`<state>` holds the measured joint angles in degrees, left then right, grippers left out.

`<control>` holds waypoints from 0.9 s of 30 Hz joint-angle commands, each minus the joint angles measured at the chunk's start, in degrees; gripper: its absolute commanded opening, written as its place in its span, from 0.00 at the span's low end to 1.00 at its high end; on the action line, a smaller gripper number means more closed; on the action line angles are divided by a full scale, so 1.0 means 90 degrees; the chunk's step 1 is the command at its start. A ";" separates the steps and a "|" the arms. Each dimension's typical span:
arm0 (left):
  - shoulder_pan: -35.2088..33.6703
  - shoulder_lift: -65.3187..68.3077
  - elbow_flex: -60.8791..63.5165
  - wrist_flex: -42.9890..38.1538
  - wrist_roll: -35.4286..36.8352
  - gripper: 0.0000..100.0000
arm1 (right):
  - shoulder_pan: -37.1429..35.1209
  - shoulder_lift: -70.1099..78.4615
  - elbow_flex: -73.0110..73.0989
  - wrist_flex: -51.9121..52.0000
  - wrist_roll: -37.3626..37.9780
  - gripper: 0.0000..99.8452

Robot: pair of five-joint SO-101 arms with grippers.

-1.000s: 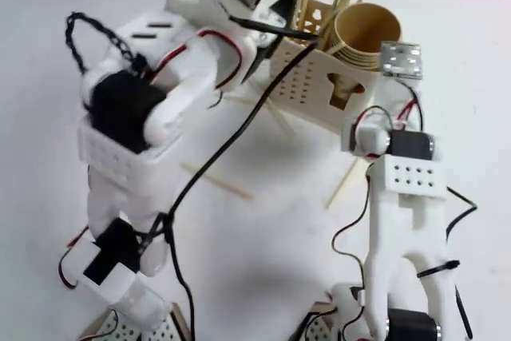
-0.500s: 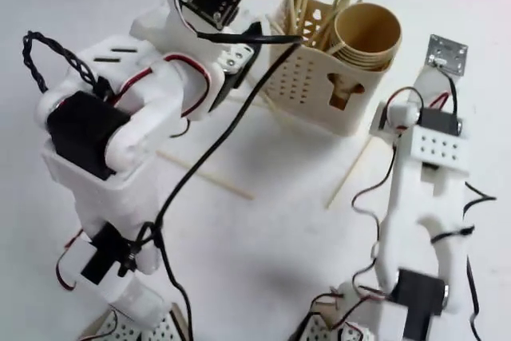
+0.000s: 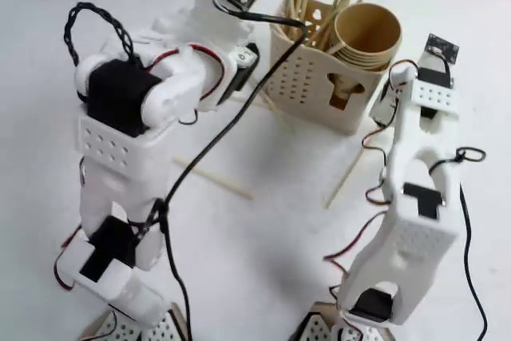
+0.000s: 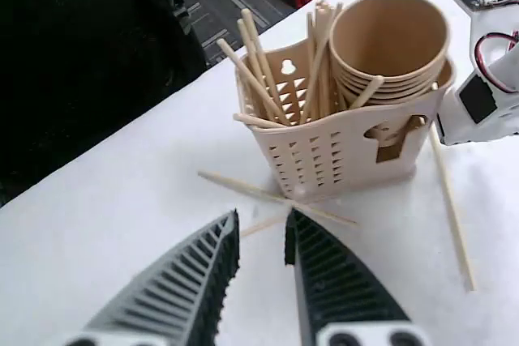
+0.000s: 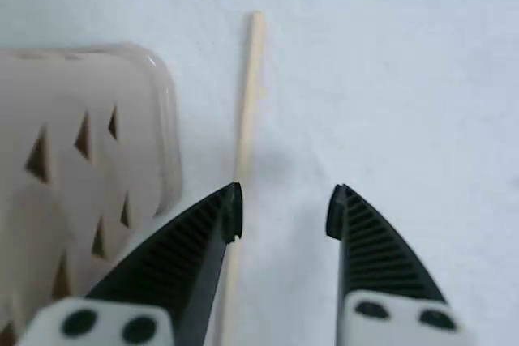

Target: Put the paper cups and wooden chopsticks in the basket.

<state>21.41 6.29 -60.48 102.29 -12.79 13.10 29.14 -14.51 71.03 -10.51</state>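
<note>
High view — one beige perforated plastic basket (image 3: 307, 85) near the white table (image 3: 263, 261)'s far edge holds one tan paper-cup stack (image 3: 367, 33); four pale wooden chopsticks (image 3: 214, 177) lie loose — left gripper (image 4: 258, 237) and right gripper (image 5: 284, 208) both gape, empty.

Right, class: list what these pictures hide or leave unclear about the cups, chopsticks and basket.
1. Cups: high view, the basket wall hides all but their rims, so the count is unsure.
2. Chopstick beside the basket: right wrist view, its near end is lost below the picture's bottom edge.
3. Crossed chopsticks at the basket's foot: high view, the left arm covers most of them.
</note>
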 commanded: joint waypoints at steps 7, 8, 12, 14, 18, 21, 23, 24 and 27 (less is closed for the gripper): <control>-0.0650 -0.0093 0.0694 0.0000 0.0000 0.11 | -0.0298 0.1988 -0.2833 0.1011 -0.0059 0.20; -0.0669 -0.0093 0.0811 0.0000 0.0000 0.11 | -0.0317 0.2173 -0.3067 0.1138 -0.0059 0.20; -0.0689 -0.0093 0.1172 0.0000 0.0000 0.11 | -0.0288 0.2828 -0.3976 0.1558 -0.0049 0.20; -0.0689 -0.0093 0.1280 0.0000 0.0000 0.11 | -0.0308 0.3131 -0.4376 0.1763 -0.0010 0.16; -0.0698 -0.0103 0.1368 0.0000 0.0000 0.11 | -0.0308 0.3600 -0.5216 0.2232 0.0166 0.04; -0.0698 -0.0103 0.1387 0.0010 0.0000 0.11 | -0.0278 0.3853 -0.5773 0.2623 0.0391 0.02; -0.0698 -0.0200 0.1407 0.0020 0.0000 0.11 | -0.0259 0.3971 -0.6095 0.2838 0.0381 0.02; -0.0698 -0.0298 0.1416 0.0020 0.0000 0.11 | -0.0249 0.4020 -0.6232 0.2945 0.0381 0.02; -0.0689 -0.0698 0.1582 0.0010 0.0000 0.11 | -0.0132 0.4039 -0.6408 0.3013 0.0381 0.02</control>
<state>15.69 5.67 -47.38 102.29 -12.79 12.31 66.15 -69.27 96.97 -7.69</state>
